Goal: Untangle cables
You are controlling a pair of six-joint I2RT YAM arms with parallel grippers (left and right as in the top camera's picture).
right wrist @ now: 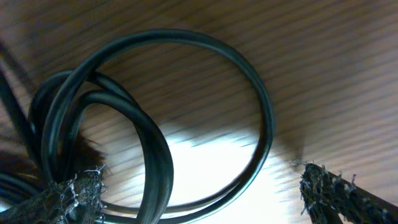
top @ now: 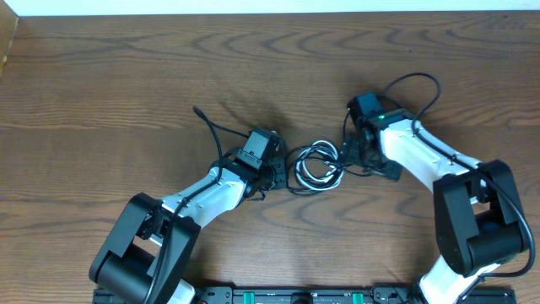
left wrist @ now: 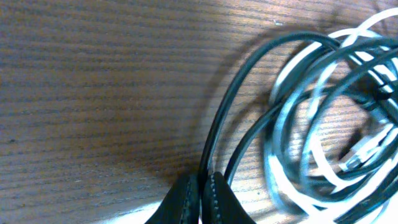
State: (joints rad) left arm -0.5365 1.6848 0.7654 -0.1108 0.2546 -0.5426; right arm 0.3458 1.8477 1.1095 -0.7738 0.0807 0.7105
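Two cables [top: 316, 165], black and white, coiled together mid-table, nearer the front edge. Left gripper [left wrist: 202, 199] pinches the black cable [left wrist: 219, 109]; right gripper [right wrist: 202, 190] gapes wide over a black loop. Risk: a one-sided pull drags the whole tangle and tightens it.

We take this for a robotics lab or test bench. A bare wood-grain desk [top: 101, 76] fills the overhead view. Two white-and-black robot arms rise from the desk's near edge, the left arm [top: 198, 198] and the right arm [top: 426, 160], each carrying a boxy black camera at the wrist. A green indicator light [top: 381, 118] glows on the right one. Along that same near edge runs a black mounting rail [top: 295, 295] with green fittings. Between the arms, at the desk's middle, lies a small tangle of cables [top: 316, 166]. Beyond the desk's far edge shows a pale strip [top: 253, 7], wall or floor we cannot tell.
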